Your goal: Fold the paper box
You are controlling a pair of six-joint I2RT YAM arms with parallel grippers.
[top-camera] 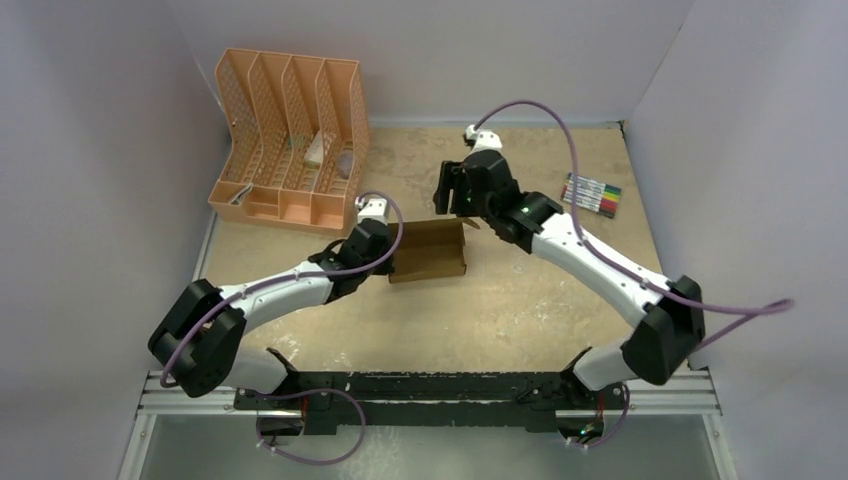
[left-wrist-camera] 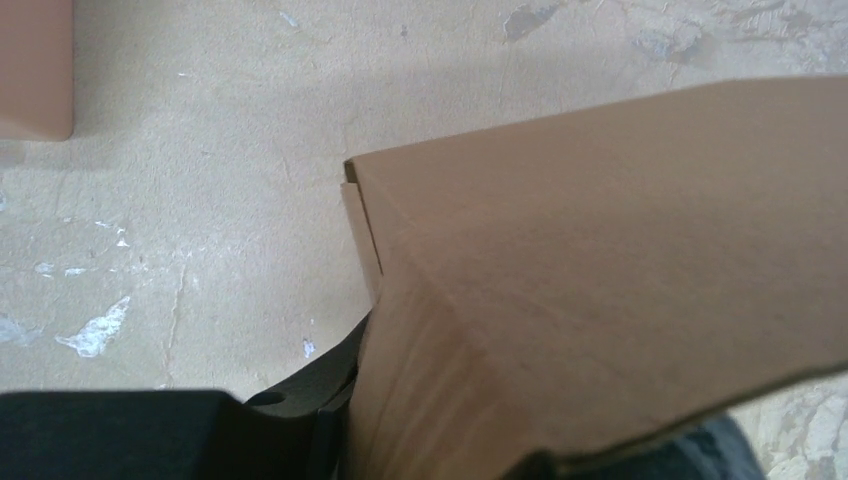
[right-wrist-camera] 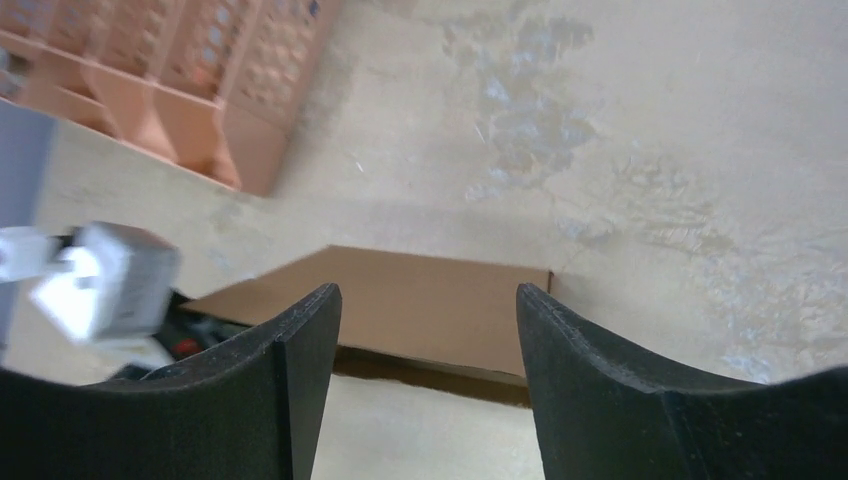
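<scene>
The box [top-camera: 428, 250] is plain brown cardboard, partly folded, with one wall raised at its right end. It lies mid-table [top-camera: 520, 310], in front of the organizer [top-camera: 290, 140]. My left claw [top-camera: 385, 260] is clamped on its left edge, and cardboard fills that wrist's view. My right claw [right-wrist-camera: 428, 300] hangs above the box's far right corner, its fingers [right-wrist-camera: 300, 350] spread wide with nothing between them. One organizer slot holds a pale item [top-camera: 318, 150] and the slot beside it a greyish one; I cannot tell what they are.

peach organizer [top-camera: 268, 105] back left, marker pack [top-camera: 592, 195] right
</scene>
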